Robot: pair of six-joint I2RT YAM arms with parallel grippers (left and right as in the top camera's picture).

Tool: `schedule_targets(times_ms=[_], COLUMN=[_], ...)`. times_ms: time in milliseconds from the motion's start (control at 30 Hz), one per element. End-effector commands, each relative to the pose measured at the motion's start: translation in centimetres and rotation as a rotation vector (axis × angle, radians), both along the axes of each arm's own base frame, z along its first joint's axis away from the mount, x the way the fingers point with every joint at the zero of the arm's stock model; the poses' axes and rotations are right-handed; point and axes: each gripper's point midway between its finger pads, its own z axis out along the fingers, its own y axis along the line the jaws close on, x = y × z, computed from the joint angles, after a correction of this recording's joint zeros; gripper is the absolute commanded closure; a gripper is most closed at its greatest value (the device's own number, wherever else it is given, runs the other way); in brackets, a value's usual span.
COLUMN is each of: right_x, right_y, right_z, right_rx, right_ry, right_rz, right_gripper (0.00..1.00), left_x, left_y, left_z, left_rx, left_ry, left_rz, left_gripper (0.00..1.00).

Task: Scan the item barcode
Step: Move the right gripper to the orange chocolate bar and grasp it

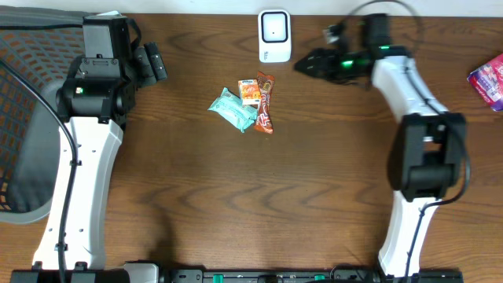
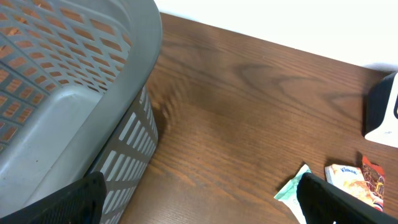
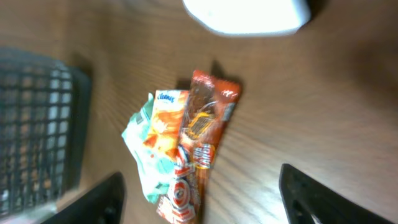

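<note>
At mid-table, a teal packet, an orange Kleenex pack and a brown snack bar lie touching in a heap, in neither arm's grip. Farther back, the left gripper, fingers spread, hangs beside a grey mesh basket. The right gripper, likewise spread and empty, hovers just right of the white barcode scanner at the far edge.

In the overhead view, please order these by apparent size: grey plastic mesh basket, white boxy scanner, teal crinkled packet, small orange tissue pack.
1. Grey plastic mesh basket, though partly cut off.
2. White boxy scanner and teal crinkled packet: about alike, not ranked.
3. Small orange tissue pack.
</note>
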Motion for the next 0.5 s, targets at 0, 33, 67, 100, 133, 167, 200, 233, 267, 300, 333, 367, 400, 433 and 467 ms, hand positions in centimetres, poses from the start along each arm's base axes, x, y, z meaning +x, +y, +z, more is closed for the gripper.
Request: schedule_targets(times_ms=[0,33,67,100,133,167,200,233,267,300,333,367,400,433,467], right_x=[-0.4,-0.7,-1.1,-1.5,-1.8,-2.2,-2.5,-2.8,-3.2,-3.6,-3.9,-4.2,-4.4,-4.5,-4.6], right_y=[1.5,1.8,2.2,2.6,3.1,3.7,4.4,5.0,5.9,6.7,7.4,7.9,8.2,8.2,7.9], right_z=[-1.7,-2.3,-2.8,-3.1,-3.4,-3.5,-3.6,-3.7,-3.7,-3.7,-3.6,-3.7,-3.7,-3.8,-3.9], right_rx=[-0.225,-0.273,-0.327,-0.377,-0.412,-0.443,-0.461,-0.469,-0.469,-0.469,-0.472,-0.484,-0.504,-0.530,-0.569], right_ry=[0.072,0.087,0.092,0.088,0.081,0.072,0.065,0.063,0.063,0.061,0.052,0.043,0.031,0.021,0.008], right_rz=[-0.169,-0.201,-0.225,-0.234,-0.239,-0.240,-0.239,-0.240,-0.238,-0.230,-0.217,-0.211,-0.210,-0.215,-0.225], right_gripper=[0.34,0.35,0.35,0.35,0.35,0.35,0.35,0.35,0.35,0.35,0.35,0.35,0.36,0.36,0.36], left_x=[0.1,0.1,0.1,0.1,0.1,0.1,0.1,0.1,0.1,0.1,0.1,0.1,0.1,0.1,0.1], left_y=[0.4,0.4,0.4,0.4,0.4,0.4,0.4,0.4,0.4,0.4,0.4,0.4,0.4,0.4,0.4], left_z=[-0.3,-0.3,-0.3,-0.3,-0.3,-0.3,-0.3,-0.3,-0.3,-0.3,-0.3,-0.3,-0.3,-0.3,-0.3], left_rx=[0.000,0.000,0.000,0.000,0.000,0.000,0.000,0.000,0.000,0.000,0.000,0.000,0.000,0.000,0.000], left_ry=[0.006,0.006,0.006,0.006,0.006,0.006,0.006,0.006,0.006,0.006,0.006,0.006,0.006,0.006,0.006], left_rz=[0.023,0.023,0.023,0.023,0.023,0.023,0.023,0.023,0.023,0.023,0.023,0.023,0.023,0.023,0.023], left_gripper=[0.02,0.02,0.02,0.02,0.02,0.02,0.02,0.02,0.02,0.02,0.02,0.02,0.02,0.02,0.02])
